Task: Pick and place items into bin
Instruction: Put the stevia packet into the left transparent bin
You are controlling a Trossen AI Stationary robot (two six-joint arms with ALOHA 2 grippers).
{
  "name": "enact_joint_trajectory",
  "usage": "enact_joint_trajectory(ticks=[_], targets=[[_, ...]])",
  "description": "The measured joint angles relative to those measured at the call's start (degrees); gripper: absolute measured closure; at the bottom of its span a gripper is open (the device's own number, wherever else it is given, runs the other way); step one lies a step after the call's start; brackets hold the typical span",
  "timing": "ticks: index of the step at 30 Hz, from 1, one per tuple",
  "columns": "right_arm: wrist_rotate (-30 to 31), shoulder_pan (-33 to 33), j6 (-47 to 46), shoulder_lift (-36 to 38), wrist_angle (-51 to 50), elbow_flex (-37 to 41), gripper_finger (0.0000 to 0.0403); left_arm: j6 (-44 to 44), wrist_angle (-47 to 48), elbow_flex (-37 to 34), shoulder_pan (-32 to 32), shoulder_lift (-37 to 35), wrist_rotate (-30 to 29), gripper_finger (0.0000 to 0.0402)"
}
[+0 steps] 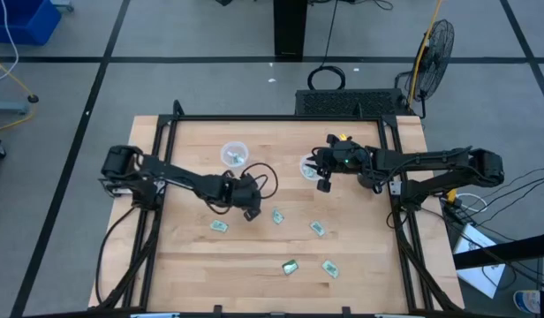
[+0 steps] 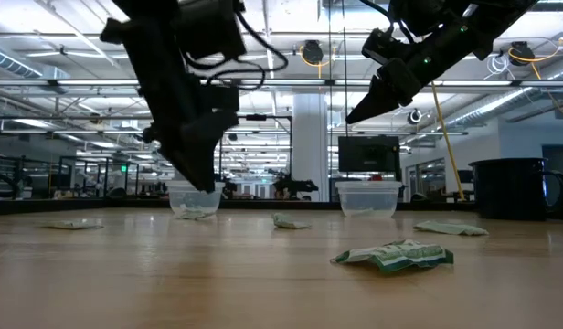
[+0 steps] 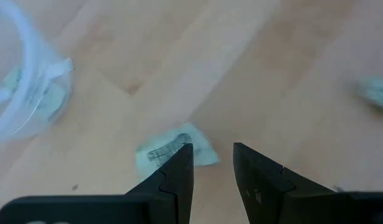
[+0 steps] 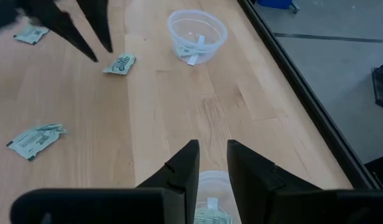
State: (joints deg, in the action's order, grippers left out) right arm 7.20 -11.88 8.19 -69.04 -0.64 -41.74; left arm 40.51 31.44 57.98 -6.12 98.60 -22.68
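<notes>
A packet (image 3: 173, 149) lies just beyond the left pincer (image 3: 212, 163), untouched.

- The table (image 1: 360, 265) top is pale wood in narrow glued strips, smooth, with a soft satin sheen in the low view.
- A dark frame (image 1: 281, 118) that looks like matt black metal runs along the table's edges.
- The two cups (image 4: 197, 32) (image 4: 211, 202) are thin clear plastic, glossy, with a rolled rim.
- The packets (image 4: 33, 140) (image 2: 396, 256) (image 3: 175, 148) look like thin foil or plastic film, pale green and white, crinkled and slightly shiny, with dark print.
- The left gripper (image 3: 212, 163) and the right gripper (image 4: 211, 158) have fingers of matt black plastic, smooth and flat-faced.
- The floor (image 1: 201, 35) around the table is dull grey, with dark tape lines.
</notes>
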Motion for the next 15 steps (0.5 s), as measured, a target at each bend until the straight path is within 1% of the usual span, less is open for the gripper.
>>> enact_joint_trajectory(ticks=[5, 8, 15], targets=[[-0.02, 0.0, -0.02, 0.0, -0.1, 0.02, 0.0328, -0.26, -2.33, 0.0, 0.77, 2.74, -0.04, 0.0282], [-0.01, 0.0, -0.02, 0.0, -0.39, 0.02, 0.0328, -0.52, -3.97, 0.02, 0.74, 3.07, 0.17, 0.0282], [-0.02, 0.0, -0.02, 0.0, -0.5, 0.02, 0.0328, -1.35, -4.23, 0.02, 1.0, 3.07, 0.09, 0.0282]])
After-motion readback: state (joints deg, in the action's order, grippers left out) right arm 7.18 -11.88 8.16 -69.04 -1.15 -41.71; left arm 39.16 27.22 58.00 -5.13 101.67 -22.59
